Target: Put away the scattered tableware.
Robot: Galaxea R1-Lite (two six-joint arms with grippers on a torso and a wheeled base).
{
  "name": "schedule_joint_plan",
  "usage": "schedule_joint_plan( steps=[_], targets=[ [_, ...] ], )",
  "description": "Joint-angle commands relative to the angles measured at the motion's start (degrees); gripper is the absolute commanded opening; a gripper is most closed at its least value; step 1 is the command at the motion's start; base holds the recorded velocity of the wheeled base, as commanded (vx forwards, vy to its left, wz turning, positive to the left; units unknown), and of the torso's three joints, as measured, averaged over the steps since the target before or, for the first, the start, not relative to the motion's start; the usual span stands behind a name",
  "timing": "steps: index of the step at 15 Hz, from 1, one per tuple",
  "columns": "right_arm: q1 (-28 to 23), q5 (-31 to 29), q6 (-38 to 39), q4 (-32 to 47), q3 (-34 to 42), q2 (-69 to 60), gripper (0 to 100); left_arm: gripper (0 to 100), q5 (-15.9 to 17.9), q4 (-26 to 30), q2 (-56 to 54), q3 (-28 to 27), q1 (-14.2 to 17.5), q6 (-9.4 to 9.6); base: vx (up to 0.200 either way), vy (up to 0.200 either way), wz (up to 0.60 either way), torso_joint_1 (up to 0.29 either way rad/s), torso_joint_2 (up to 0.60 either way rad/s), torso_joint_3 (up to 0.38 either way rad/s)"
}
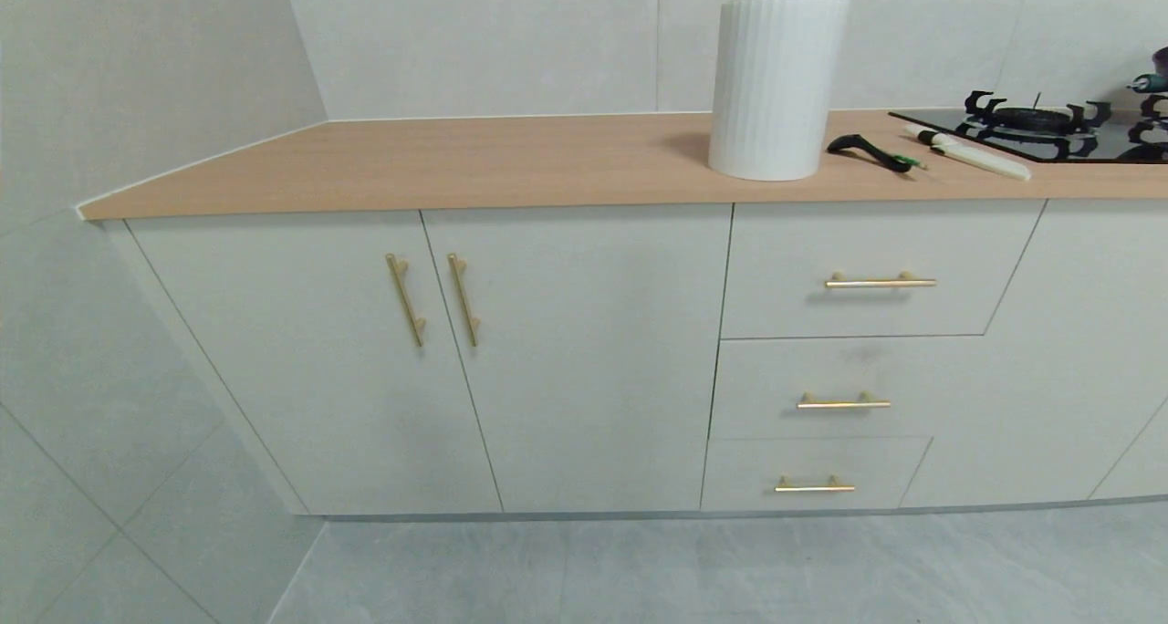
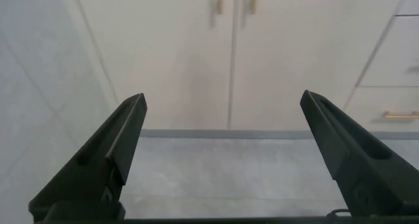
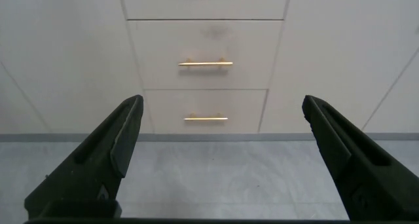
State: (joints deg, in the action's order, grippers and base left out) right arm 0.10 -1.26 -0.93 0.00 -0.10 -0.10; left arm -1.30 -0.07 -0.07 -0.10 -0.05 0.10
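My left gripper (image 2: 222, 99) is wide open and holds nothing. It hangs low and points at the cupboard doors (image 2: 229, 54). My right gripper (image 3: 221, 101) is wide open and empty too, and it points at the lower drawers (image 3: 205, 54). The things I have to tidy are in the upper right of the head view, up on the wooden counter (image 1: 456, 163). A small black tool (image 1: 867, 150) lies just to the right of the tall white ribbed pot (image 1: 777, 86). A long white tool (image 1: 972, 157) lies a bit further right, right by the edge of the stove (image 1: 1040, 131). I think the job has not really begun, because both tools lie loose and both arms are far below them. I think the first step is to get closer and lift my right arm, since the tools are on that side. I should come down from above on the black tool and pinch it across the middle of its handle. I should go slow near the white pot so I do not bump it over. I cannot tell if the tools belong in the pot or in the top drawer (image 1: 876, 268).
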Motion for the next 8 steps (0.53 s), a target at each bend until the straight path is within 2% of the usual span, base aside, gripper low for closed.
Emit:
schedule_joint_plan(
  steps=[1, 2, 8],
  targets=[
    [0.0, -0.1, 0.0, 0.0, 0.0, 0.1, 100, 100, 0.0, 0.0, 0.1, 0.0, 0.0, -0.01, 0.0, -0.2, 0.0, 0.002, 0.01, 0.007],
    [0.0, -0.1, 0.0, 0.0, 0.0, 0.1, 100, 100, 0.0, 0.0, 0.1, 0.0, 0.0, -0.01, 0.0, -0.2, 0.0, 0.002, 0.0, 0.007],
    [0.0, -0.1, 0.4, 0.0, 0.0, 0.1, 100, 100, 0.0, 0.1, 0.1, 0.0, 0.0, -0.01, 0.0, 0.0, 0.0, 0.0, 0.0, 0.0]
  ],
)
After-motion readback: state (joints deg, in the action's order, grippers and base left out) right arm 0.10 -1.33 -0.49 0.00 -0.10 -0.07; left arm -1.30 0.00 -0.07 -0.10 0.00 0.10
